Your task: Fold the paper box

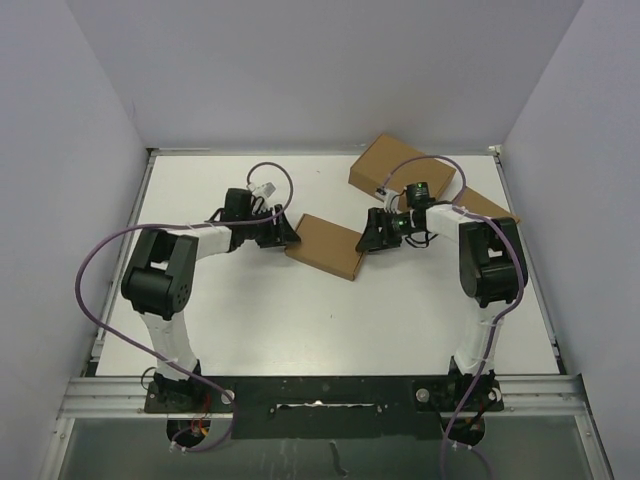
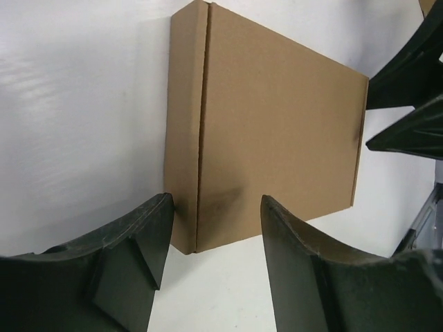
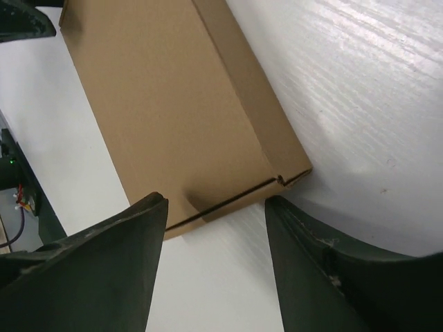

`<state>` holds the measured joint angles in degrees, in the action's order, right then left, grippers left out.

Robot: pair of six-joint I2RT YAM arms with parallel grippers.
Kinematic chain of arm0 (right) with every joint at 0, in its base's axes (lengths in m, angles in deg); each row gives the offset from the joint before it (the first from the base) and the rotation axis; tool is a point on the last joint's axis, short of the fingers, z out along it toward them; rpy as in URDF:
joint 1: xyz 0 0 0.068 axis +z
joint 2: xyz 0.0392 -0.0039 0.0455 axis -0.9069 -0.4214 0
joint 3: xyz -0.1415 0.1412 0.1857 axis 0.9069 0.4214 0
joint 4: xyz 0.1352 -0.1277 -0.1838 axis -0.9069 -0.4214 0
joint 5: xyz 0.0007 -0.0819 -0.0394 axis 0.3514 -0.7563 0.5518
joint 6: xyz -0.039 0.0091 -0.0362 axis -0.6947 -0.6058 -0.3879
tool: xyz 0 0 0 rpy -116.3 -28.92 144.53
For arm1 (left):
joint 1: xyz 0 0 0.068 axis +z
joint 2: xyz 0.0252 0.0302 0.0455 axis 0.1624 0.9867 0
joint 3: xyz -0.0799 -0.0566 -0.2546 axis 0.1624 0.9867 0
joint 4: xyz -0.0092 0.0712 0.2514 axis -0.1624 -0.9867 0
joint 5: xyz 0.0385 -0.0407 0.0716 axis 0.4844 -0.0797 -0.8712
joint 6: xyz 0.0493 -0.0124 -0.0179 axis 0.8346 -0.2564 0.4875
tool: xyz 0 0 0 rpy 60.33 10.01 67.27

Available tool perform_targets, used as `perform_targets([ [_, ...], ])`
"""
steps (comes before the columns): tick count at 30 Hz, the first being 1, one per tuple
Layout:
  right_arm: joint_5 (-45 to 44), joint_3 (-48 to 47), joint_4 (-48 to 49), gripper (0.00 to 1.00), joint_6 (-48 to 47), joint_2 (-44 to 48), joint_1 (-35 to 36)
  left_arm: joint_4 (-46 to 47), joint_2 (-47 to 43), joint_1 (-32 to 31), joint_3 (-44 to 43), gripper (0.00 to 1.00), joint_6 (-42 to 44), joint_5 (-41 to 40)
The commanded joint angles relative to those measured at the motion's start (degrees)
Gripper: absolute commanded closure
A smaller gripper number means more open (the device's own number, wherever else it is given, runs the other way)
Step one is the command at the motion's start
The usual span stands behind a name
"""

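From my station, nearest the arm bases, I see the white tabletop point(image 1: 320, 330). Beyond it at mid-table is the shallow brown cardboard paper box point(image 1: 327, 246), lying flat and closed, turned at a slant. The left gripper point(image 1: 283, 232) sits at the paper box's left end, its black jaws standing apart and gripping nothing. In its wrist view the box's narrow side wall and lid seam lie just ahead of the fingertips, and I cannot tell whether a fingertip touches the cardboard. The right gripper point(image 1: 372, 234) is at the paper box's right end, jaws likewise parted and holding nothing, with a notched corner of the box just ahead of them. Farther back, beyond the paper box's right end, a larger, thicker brown cardboard box point(image 1: 400, 165) lies flat. To its right, a third brown cardboard piece point(image 1: 490, 205) shows partly from behind the right arm.
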<state>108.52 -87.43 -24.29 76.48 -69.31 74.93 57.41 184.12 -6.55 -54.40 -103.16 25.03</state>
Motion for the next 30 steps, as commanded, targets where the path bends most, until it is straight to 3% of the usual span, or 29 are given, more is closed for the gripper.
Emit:
perform_targets([
  [1, -2.7, -2.8, -2.1, 0.44, -2.1, 0.4, 0.0, 3.2, -2.2, -2.2, 2.0, 0.50, -0.7, 3.4],
  [5, -4.2, -3.0, -4.0, 0.52, -4.6, 1.2, -0.6, 4.0, -5.3, -5.2, 5.8, 0.50, -1.3, 2.4],
  [14, -5.9, -2.6, -5.8, 0.60, -7.2, 1.9, -1.0, 3.0, -7.7, -8.6, 7.8, 0.49, -2.8, 0.7],
  [17, -6.2, -3.0, -6.3, 0.59, -8.4, 2.6, -1.2, 0.5, -9.2, -8.5, 7.4, 0.47, -2.8, -0.4],
  [21, -6.7, -4.5, -8.5, 0.51, -11.7, 5.0, -2.7, -4.1, -15.0, -7.8, 8.5, 0.42, -2.2, -5.4],
  [30, -9.9, -5.9, -13.8, 0.44, -25.5, 17.9, -4.2, -7.4, -34.6, -4.4, 9.0, 0.34, 2.7, -10.1],
])
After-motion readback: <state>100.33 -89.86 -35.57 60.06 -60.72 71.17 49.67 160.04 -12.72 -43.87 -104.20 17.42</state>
